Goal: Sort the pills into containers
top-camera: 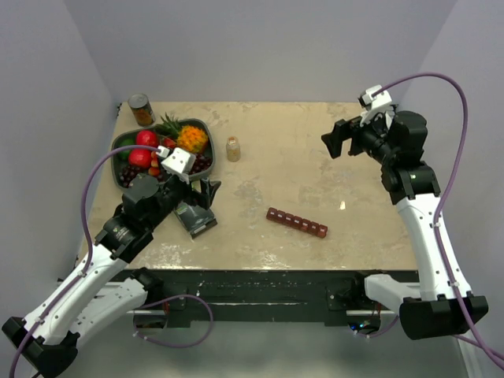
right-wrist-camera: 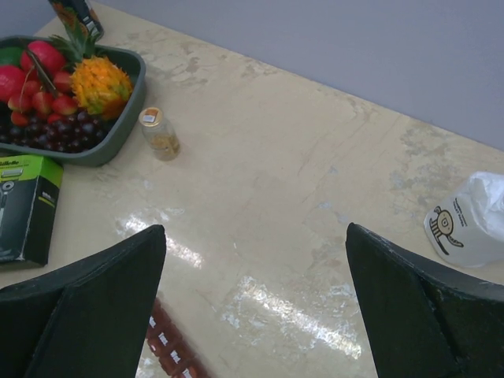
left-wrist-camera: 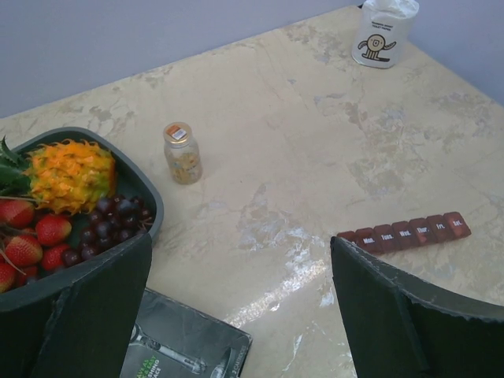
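The dark red-brown pill strip (top-camera: 296, 223) lies closed on the table, right of centre; it also shows in the left wrist view (left-wrist-camera: 409, 233) and the right wrist view (right-wrist-camera: 169, 346). A small amber bottle (top-camera: 233, 149) with an orange cap stands upright near the back; it also shows in the left wrist view (left-wrist-camera: 182, 153) and the right wrist view (right-wrist-camera: 160, 134). My left gripper (top-camera: 206, 193) is open and empty, above the table left of the strip (left-wrist-camera: 242, 240). My right gripper (top-camera: 337, 142) is open and empty, raised at the back right (right-wrist-camera: 256, 228). No loose pills show.
A dark oval fruit tray (top-camera: 126, 142) sits at the back left, with a tin can (top-camera: 142, 109) behind it. A black and green box (top-camera: 195, 218) lies below my left gripper. A white container with a cartoon label (right-wrist-camera: 468, 220) stands at the far right.
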Action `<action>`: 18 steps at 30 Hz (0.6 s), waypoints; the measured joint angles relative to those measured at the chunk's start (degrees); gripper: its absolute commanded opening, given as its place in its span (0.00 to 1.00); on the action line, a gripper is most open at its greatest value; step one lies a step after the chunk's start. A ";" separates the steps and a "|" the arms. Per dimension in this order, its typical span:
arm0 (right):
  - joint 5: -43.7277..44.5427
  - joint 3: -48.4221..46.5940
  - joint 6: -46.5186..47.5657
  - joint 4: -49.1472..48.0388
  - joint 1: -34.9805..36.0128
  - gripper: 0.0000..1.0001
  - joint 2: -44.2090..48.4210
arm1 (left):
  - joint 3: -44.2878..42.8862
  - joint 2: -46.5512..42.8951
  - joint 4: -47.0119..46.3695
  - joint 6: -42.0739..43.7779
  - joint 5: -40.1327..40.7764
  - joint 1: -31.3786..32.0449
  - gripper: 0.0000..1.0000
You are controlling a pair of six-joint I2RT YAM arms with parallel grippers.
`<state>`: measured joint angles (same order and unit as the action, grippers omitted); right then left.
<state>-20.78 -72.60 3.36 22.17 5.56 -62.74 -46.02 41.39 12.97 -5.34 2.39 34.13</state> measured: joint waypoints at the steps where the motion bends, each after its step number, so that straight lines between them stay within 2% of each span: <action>1: -0.22 0.00 0.11 0.02 0.00 0.99 -0.09 | 0.02 -0.02 0.00 0.00 0.07 0.00 0.99; 4: -3.58 0.02 1.90 0.09 -0.04 0.99 -0.63 | 0.31 -0.28 -0.04 -0.02 0.70 0.00 0.99; 12: -22.45 3.98 21.84 5.25 -0.04 0.99 -2.60 | 1.03 -1.66 0.33 -2.16 2.89 0.00 0.99; 18: -25.81 13.18 31.08 5.99 2.82 0.99 -4.85 | 1.03 -2.82 3.21 -7.54 5.92 -1.22 0.99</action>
<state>-46.59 -59.42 34.44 28.16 8.38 -67.59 -44.99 38.57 16.19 -12.88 8.32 32.91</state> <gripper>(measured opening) 0.989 0.992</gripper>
